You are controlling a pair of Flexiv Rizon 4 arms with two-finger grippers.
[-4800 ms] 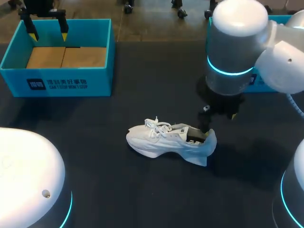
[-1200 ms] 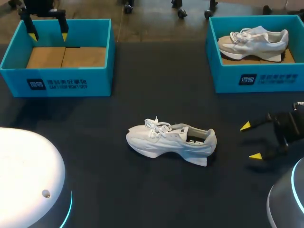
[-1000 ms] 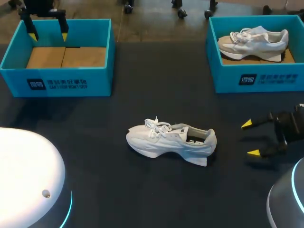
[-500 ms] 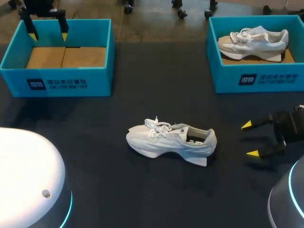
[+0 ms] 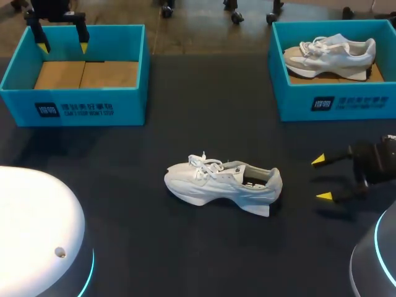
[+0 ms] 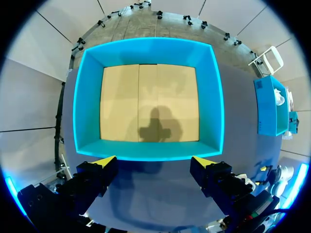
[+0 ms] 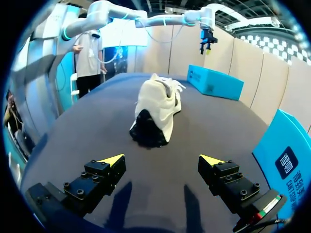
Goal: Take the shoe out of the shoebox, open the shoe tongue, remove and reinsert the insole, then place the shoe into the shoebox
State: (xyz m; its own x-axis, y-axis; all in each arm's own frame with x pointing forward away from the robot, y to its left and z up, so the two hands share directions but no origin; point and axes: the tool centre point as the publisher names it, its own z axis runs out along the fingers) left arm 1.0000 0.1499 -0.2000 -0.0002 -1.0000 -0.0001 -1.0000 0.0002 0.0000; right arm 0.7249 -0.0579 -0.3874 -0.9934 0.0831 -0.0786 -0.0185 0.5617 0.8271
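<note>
Two teal shoeboxes, two white shoes. Upper left, my left gripper (image 5: 62,46) hangs open over the left shoebox (image 5: 86,108) (tan cardboard floor). The loose shoe (image 5: 219,184) sits centre-frame; the boxed shoe (image 5: 328,55) lies in the right shoebox (image 5: 337,102), upper right. My right gripper (image 5: 322,179), fingers spread, faces the loose shoe.

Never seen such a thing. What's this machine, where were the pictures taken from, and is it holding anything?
It is a robot with two arms at a table. One picture looks down from above; the other two come from a camera on each wrist. A white shoe lies mid-table. The left arm hangs over an empty blue box; the right arm faces the shoe's heel. Another box holds a second shoe. Both pairs of jaws stand open, holding nothing.
</note>
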